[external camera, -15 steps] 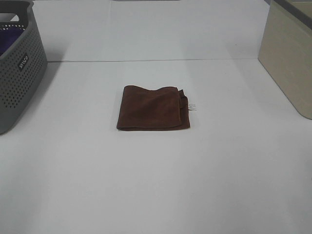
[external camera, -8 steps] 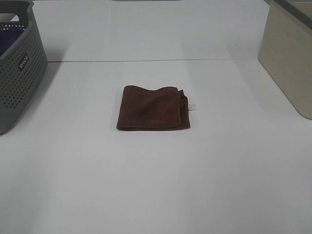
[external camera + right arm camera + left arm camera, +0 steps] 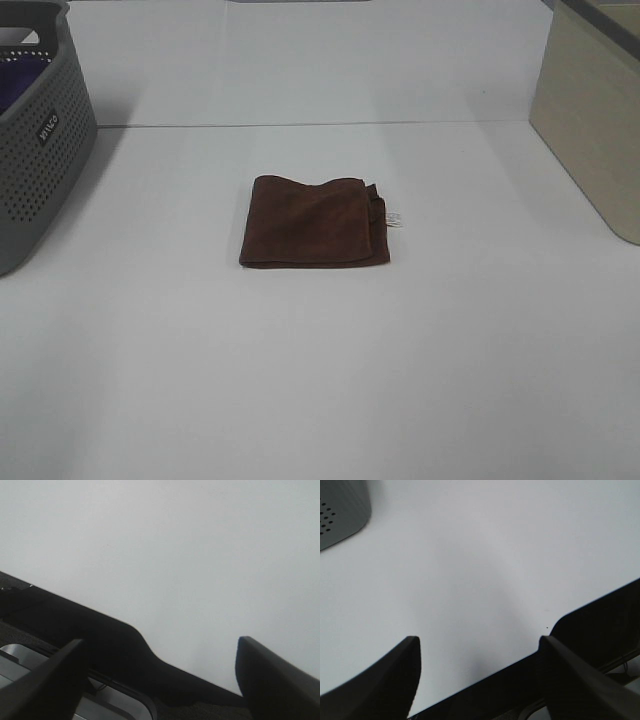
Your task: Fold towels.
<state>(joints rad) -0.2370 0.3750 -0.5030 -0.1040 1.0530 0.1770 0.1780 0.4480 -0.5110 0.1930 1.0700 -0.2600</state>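
Note:
A brown towel (image 3: 313,222) lies folded into a rough square in the middle of the white table (image 3: 320,380), with a small white label at its right edge. Neither gripper shows in the exterior high view. In the left wrist view my left gripper (image 3: 479,645) is open and empty over bare table near the table's edge. In the right wrist view my right gripper (image 3: 160,647) is open and empty, also over bare table by the edge. The towel is out of both wrist views.
A grey perforated basket (image 3: 35,140) stands at the far left with something purple inside; a corner of it shows in the left wrist view (image 3: 340,510). A beige box (image 3: 595,110) stands at the far right.

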